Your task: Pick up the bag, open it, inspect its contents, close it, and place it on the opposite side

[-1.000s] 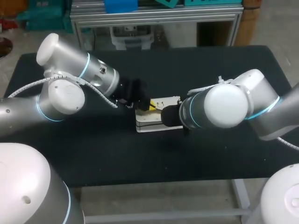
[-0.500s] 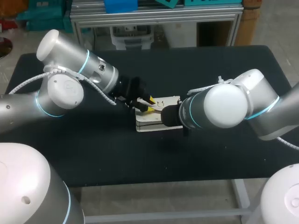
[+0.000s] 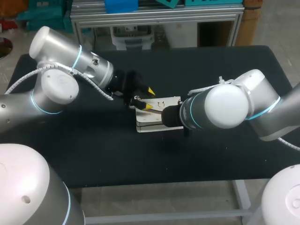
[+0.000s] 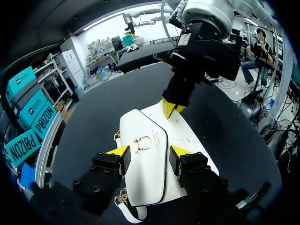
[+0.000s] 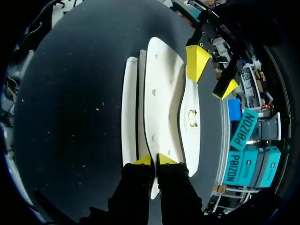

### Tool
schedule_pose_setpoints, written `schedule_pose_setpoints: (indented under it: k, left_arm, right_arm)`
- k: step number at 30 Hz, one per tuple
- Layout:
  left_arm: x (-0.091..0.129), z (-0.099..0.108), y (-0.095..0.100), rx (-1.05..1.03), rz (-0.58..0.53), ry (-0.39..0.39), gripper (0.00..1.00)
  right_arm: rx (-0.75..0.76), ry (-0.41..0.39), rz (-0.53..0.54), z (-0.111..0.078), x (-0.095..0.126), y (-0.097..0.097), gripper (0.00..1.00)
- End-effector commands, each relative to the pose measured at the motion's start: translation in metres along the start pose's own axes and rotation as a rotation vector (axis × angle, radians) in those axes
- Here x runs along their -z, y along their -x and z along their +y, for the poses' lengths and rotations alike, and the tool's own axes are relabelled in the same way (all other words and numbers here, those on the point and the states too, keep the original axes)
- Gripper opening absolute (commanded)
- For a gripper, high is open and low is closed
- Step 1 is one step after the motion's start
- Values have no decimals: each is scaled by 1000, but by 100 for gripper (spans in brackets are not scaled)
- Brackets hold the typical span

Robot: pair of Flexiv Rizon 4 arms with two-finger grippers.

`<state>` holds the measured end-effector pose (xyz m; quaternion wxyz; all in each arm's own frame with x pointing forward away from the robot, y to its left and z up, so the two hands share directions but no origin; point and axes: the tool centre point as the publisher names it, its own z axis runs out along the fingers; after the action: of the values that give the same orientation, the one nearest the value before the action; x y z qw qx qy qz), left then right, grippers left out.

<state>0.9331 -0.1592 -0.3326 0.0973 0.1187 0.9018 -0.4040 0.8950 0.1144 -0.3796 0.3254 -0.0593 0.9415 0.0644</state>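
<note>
Item one, your bag: small, white and stiff-sided. It has a curved front flap edged with a dark seam, a gold clasp at the flap's middle and gold chain fittings at one end. It lies on the black table, about midway between the near and far edges and between the two sides. Item two, your right gripper: fingers drawn together, clamped on a thin white edge at the bag's right end, one yellow tip on each face. Item three, your left gripper: fingers spread wide at the bag's far-left corner, one on either side of the flap. Whether either pad touches the bag cannot be told. Notes on views: the head view hides your right gripper's tips behind its own wrist. The right wrist view shows the pinch and the bag's layers edge-on, with the left gripper's tips beyond. The left wrist view shows the clasp squarely, with the right gripper's tips at the bag's opposite end.
</note>
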Motion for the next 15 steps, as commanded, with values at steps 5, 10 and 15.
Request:
schedule_pose_setpoints:
  k: [5, 10, 15]
  left_arm:
    - [3, 1, 3, 28, 11, 2, 79]
    - [7, 0, 3, 41, 10, 4, 88]
    - [14, -3, 2, 66, 10, -6, 91]
  right_arm:
    - [-5, 27, -169, 2, 9, -5, 100]
    - [-6, 39, -183, 4, 25, -3, 100]
    - [-31, 60, -180, 3, 40, 5, 100]
